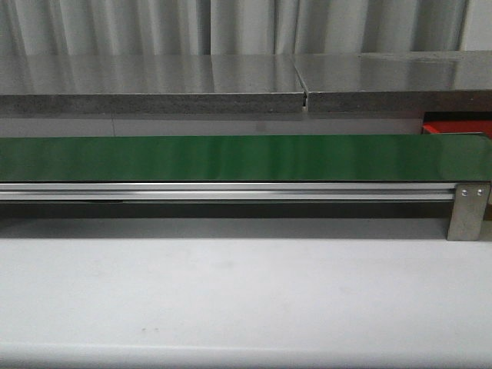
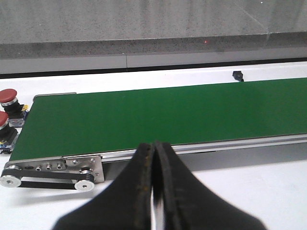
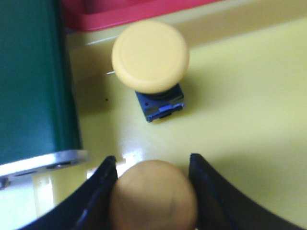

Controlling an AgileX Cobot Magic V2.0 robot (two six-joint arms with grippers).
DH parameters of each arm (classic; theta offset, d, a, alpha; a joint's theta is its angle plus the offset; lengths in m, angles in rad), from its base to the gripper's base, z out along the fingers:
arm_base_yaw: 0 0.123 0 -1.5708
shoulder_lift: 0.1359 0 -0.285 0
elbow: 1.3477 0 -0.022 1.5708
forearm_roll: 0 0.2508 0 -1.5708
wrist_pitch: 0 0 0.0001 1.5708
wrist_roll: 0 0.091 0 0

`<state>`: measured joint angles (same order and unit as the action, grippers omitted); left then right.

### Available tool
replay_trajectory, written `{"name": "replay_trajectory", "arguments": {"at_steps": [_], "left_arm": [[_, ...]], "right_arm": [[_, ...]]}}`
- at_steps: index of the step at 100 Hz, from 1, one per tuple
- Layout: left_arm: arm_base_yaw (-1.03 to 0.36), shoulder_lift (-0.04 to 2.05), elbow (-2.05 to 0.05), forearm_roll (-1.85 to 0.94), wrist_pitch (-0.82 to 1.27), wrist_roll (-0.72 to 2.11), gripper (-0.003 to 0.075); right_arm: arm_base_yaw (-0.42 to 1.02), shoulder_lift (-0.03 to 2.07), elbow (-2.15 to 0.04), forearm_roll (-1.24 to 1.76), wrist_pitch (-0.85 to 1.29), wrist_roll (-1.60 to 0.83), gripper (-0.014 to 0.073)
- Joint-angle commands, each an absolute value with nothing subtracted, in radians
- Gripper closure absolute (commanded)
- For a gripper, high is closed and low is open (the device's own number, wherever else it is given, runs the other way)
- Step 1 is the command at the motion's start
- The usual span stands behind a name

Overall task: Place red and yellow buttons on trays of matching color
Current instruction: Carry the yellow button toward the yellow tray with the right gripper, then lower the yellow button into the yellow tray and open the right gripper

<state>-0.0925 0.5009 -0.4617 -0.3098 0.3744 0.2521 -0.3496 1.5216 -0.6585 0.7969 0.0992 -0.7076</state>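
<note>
Right gripper clamped around a yellow button over the yellow tray, second yellow button resting on that tray, red tray just beyond it, left gripper closed on nothing beside the green belt, two red buttons near the belt's end

no text, label, brand, number or sign can be read in any view; the green conveyor belt, the yellow button and the yellow tray all show plain, unmarked surfaces.
</note>
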Motion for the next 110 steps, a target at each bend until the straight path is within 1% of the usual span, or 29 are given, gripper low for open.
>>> {"name": "replay_trajectory", "arguments": {"at_steps": [1, 9, 18, 22, 23, 24, 27, 36, 59, 87, 110], "left_arm": [[-0.100, 0.502, -0.489, -0.327, 0.295, 0.250, 0.0741], [-0.100, 0.502, -0.489, -0.327, 0.295, 0.250, 0.0741], [-0.100, 0.502, -0.489, -0.327, 0.295, 0.250, 0.0741], [-0.100, 0.502, -0.489, -0.327, 0.295, 0.250, 0.0741], [-0.100, 0.502, -0.489, -0.327, 0.295, 0.250, 0.0741], [-0.100, 0.502, -0.489, -0.327, 0.295, 0.250, 0.0741], [-0.100, 0.502, -0.489, -0.327, 0.295, 0.250, 0.0741], [-0.100, 0.502, -0.489, -0.327, 0.295, 0.250, 0.0741], [-0.100, 0.502, -0.489, -0.327, 0.295, 0.250, 0.0741], [-0.100, 0.502, -0.489, -0.327, 0.295, 0.250, 0.0741], [-0.100, 0.502, -0.489, -0.327, 0.295, 0.250, 0.0741]], "right_arm": [[-0.350, 1.499, -0.679, 0.807, 0.062, -0.718, 0.0392], [-0.350, 1.499, -0.679, 0.807, 0.062, -0.718, 0.0347], [-0.350, 1.499, -0.679, 0.807, 0.062, -0.718, 0.0228], [-0.350, 1.499, -0.681, 0.808, 0.062, -0.718, 0.0158], [-0.350, 1.499, -0.681, 0.808, 0.062, -0.718, 0.0158], [-0.350, 1.499, -0.682, 0.808, 0.062, -0.718, 0.0132], [-0.350, 1.499, -0.683, 0.808, 0.065, -0.718, 0.0102], [-0.350, 1.494, -0.697, 0.809, 0.088, -0.718, 0.0048], [-0.349, 1.406, -0.752, 0.809, 0.190, -0.718, 0.0045], [-0.345, 1.169, -0.817, 0.807, 0.327, -0.770, 0.0053], [-0.281, 0.962, -0.819, 0.799, 0.414, -0.835, 0.0053]]}}
